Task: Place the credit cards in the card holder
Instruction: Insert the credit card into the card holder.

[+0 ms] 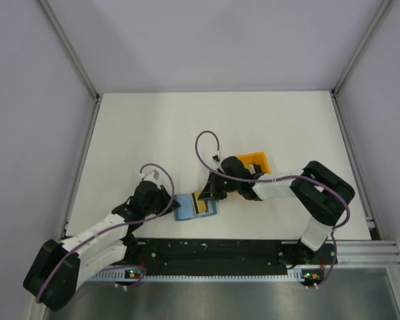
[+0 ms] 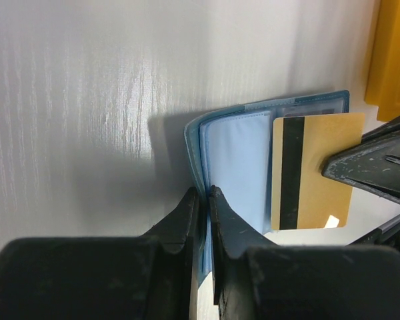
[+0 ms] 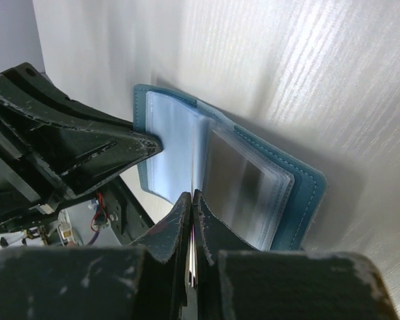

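Observation:
The teal-blue card holder [image 1: 189,210] lies open on the table, its pale blue pockets facing up [image 2: 235,160]. My left gripper [image 2: 205,195] is shut on its near-left cover edge, also seen in the top view [image 1: 168,204]. My right gripper [image 3: 193,197] is shut on one credit card, which it sees edge-on [image 3: 194,170]. The card is tan-gold with a black stripe [image 2: 312,175] and stands over the holder's right half, by the clear sleeves [image 3: 243,183]. In the top view the right gripper's fingers are over the right half of the holder. No other cards show.
An orange open-frame rack [image 1: 257,162] stands behind the right gripper, also at the left wrist view's right edge [image 2: 392,57]. The left gripper's fingers [image 3: 130,145] sit close to the card. The black base rail [image 1: 213,253] runs along the near edge.

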You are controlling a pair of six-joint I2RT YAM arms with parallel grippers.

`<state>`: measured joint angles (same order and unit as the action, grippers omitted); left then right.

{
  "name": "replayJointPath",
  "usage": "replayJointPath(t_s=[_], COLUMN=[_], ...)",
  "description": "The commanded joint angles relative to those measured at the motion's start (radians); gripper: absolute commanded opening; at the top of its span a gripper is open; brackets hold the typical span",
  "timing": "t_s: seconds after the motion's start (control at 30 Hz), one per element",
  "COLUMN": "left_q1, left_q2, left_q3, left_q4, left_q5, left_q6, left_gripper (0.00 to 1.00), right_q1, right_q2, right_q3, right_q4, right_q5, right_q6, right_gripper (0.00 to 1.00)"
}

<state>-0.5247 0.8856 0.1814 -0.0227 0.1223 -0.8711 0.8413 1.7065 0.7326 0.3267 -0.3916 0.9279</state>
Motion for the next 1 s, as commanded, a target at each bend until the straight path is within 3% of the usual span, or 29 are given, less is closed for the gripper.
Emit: replayJointPath(t_s=[0.0, 0.5, 0.97], left_q1=[-0.001, -0.001, -0.001], left_q2=[0.015, -0.016, -0.036], left_q3=[0.024, 0.004, -0.014], left_q4=[0.013, 0.015, 0.014], left_q5=[-0.018, -0.016, 0.004], left_q6=[-0.003, -0.016, -0.014], left_gripper=[0.11, 0.11, 0.11], right_q1=[0.001, 0.015, -0.028], right_q2=[0.024, 0.077, 0.094], right_q3=[-0.005, 0.01, 0.07], right_q4=[0.025, 0.035, -0.006], right_q5=[-0.01, -0.01, 0.028], right_q6=[0.008, 0.025, -0.055], right_gripper=[0.0, 0.0, 0.0])
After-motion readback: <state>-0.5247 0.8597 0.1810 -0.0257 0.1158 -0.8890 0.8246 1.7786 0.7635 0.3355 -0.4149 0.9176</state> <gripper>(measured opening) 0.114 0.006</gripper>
